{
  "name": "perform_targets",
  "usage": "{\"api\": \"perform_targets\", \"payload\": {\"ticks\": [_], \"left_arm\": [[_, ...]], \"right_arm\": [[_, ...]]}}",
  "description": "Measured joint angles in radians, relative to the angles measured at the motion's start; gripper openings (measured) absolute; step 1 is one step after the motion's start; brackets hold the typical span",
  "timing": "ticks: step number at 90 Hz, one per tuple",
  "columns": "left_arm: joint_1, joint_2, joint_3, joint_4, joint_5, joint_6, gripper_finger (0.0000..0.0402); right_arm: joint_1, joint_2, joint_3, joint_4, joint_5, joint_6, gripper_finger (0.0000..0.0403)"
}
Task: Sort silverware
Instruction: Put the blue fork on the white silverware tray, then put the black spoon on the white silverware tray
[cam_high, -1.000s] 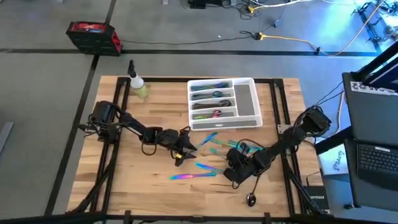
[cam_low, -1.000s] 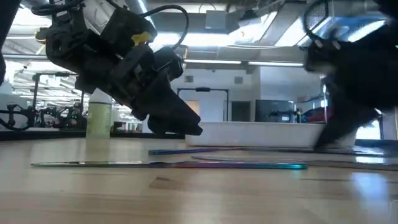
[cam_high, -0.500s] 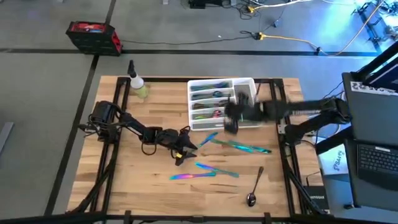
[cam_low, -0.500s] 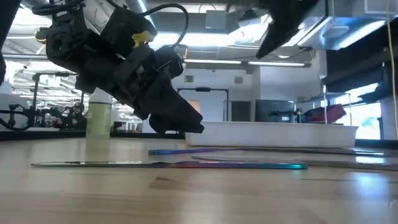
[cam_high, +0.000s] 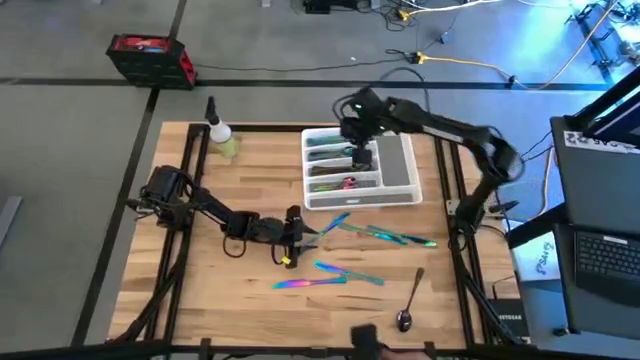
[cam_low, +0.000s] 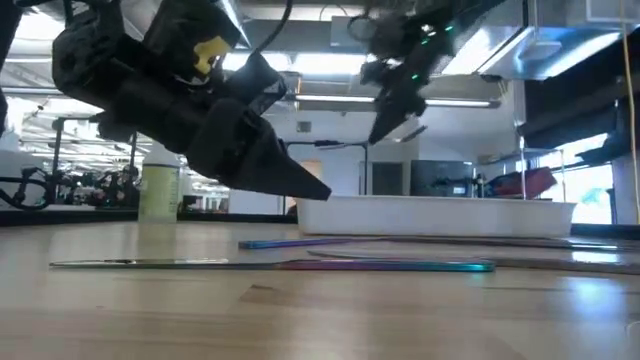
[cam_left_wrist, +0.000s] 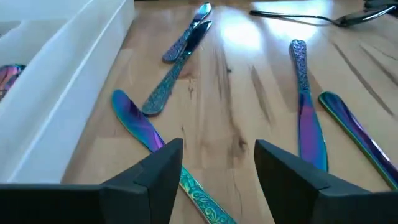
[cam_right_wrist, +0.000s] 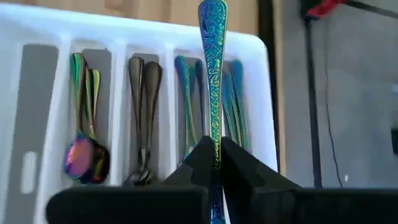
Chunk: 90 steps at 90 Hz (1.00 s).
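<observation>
The right gripper (cam_right_wrist: 214, 163) pinched an iridescent utensil handle (cam_right_wrist: 213, 68) above the white tray (cam_high: 396, 190) at upper centre of the high view; spoons (cam_right_wrist: 84, 155) and other pieces lay in its slots. The left gripper (cam_left_wrist: 214, 168), fingers spread, hung low over the wooden table (cam_high: 200, 290) at centre, a knife (cam_left_wrist: 138, 121) just ahead. Loose teal-purple silverware (cam_high: 385, 236) lay below the tray, a dark spoon (cam_high: 408, 310) lower right, a spray bottle (cam_high: 220, 132) upper left.

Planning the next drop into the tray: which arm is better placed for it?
Right. Its pincer is shut on an iridescent utensil above the white tray; the left pincer is open, empty, low over the loose pieces.
</observation>
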Motion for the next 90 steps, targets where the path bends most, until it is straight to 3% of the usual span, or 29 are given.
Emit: {"api": "perform_targets", "payload": {"ticks": [25, 46, 56, 76, 90], "left_arm": [[0.011, 0.000, 0.000, -0.033, -0.004, -0.035, 0.0186], [0.010, 0.000, 0.000, -0.033, -0.008, -0.030, 0.0186], [0.013, 0.000, 0.000, -0.033, -0.021, -0.023, 0.0186], [0.018, 0.001, 0.000, -0.032, -0.022, -0.036, 0.0186], [0.016, 0.001, 0.000, -0.033, -0.021, -0.054, 0.0186]], "right_arm": [[-0.099, 0.272, 0.200, -0.072, -0.034, -0.068, 0.0000], [-0.137, 0.338, 0.199, 0.030, -0.151, -0.065, 0.0000], [-0.126, 0.356, 0.199, 0.081, -0.150, -0.033, 0.0004], [-0.121, 0.356, 0.199, 0.079, 0.034, -0.004, 0.0061], [-0.113, 0.338, 0.199, 0.053, 0.044, 0.048, 0.0118]]}}
